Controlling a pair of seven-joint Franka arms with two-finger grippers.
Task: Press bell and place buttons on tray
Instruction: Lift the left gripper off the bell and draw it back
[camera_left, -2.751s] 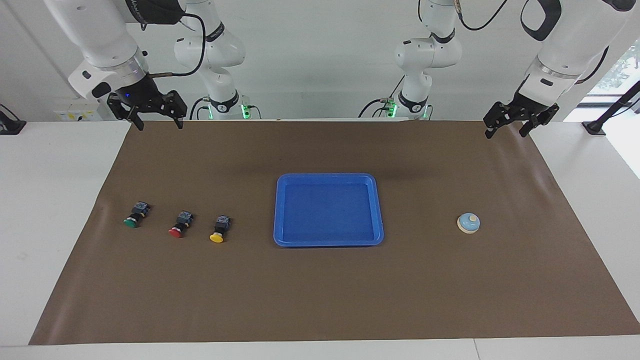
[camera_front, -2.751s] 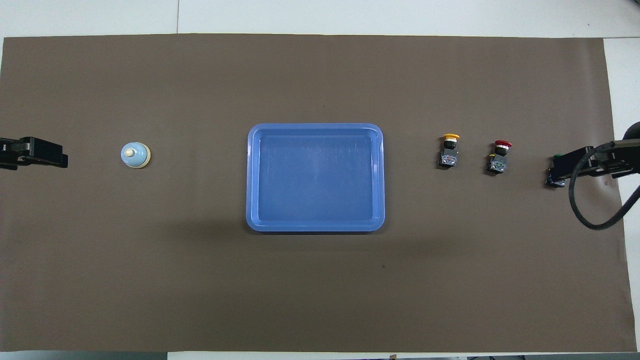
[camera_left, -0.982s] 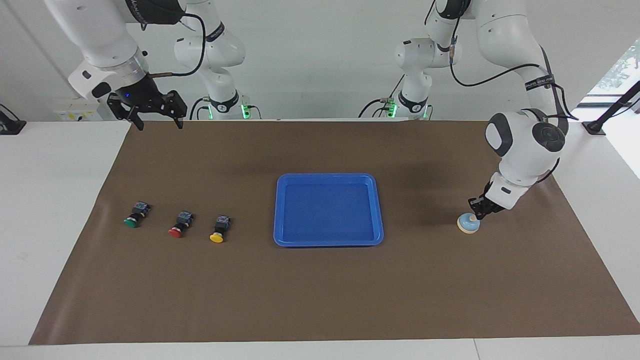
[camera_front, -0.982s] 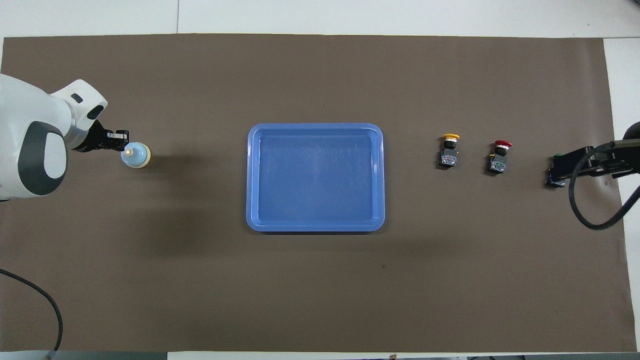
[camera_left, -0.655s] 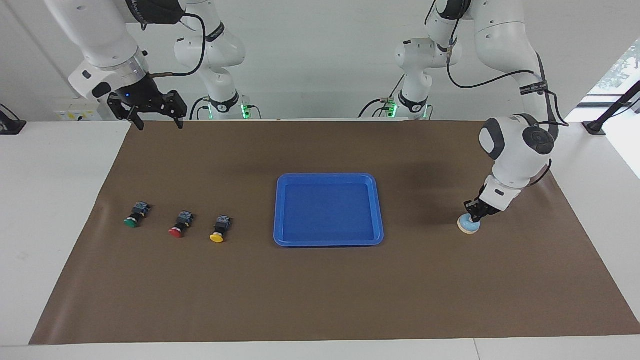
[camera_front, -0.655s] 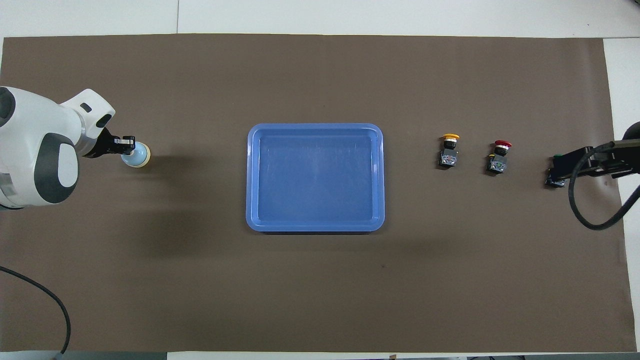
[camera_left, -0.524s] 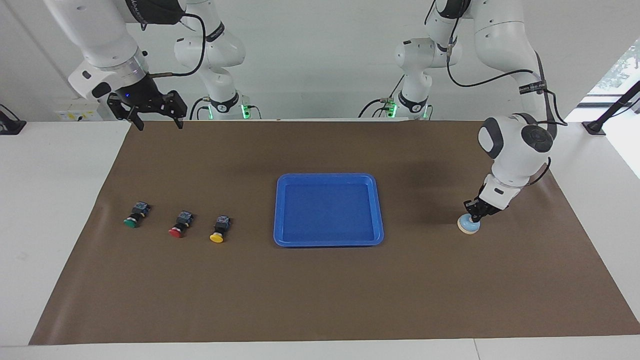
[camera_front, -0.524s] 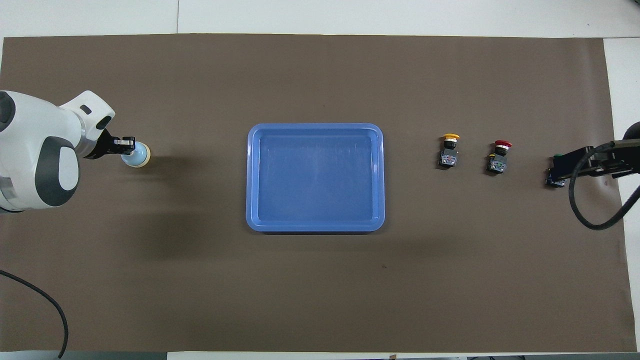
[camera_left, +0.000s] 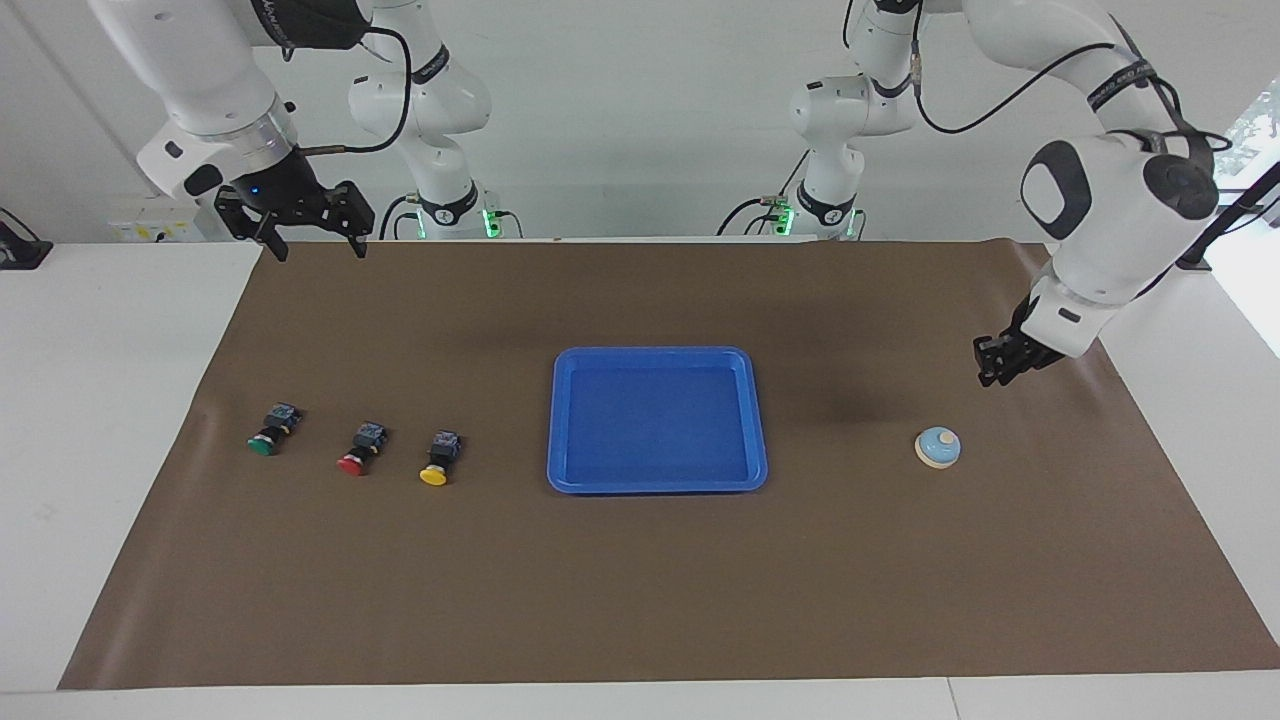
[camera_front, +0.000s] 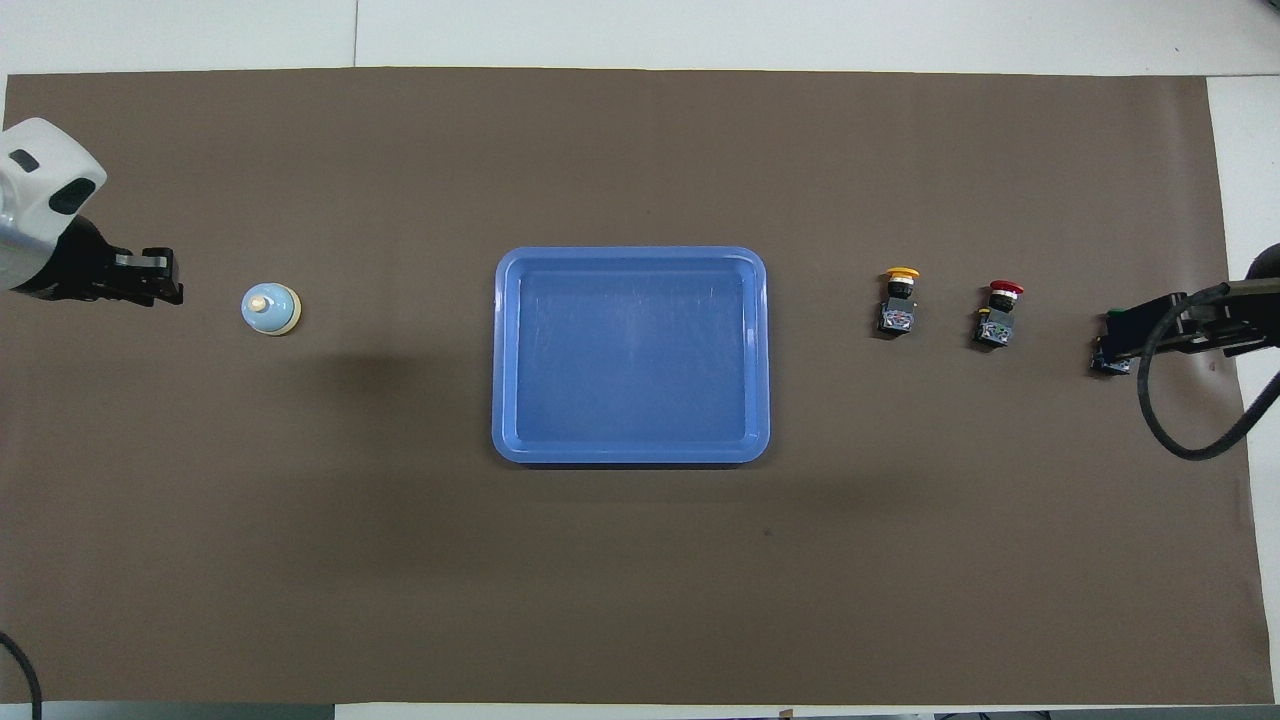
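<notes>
change: the left end effector (camera_left: 995, 365), half a second ago pressed on the bell (camera_left: 938, 446), has lifted clear; bell step looks done.
left end effector: up over the mat toward the left arm's end; grip unreadable.
right end effector (camera_left: 297, 232): waiting, released, empty.
counts: one bell, one blue tray (camera_left: 657, 483) (nothing in it), three buttons, green (camera_left: 263, 441), red (camera_left: 354, 459), yellow (camera_left: 436, 470), all on the worktop.
</notes>
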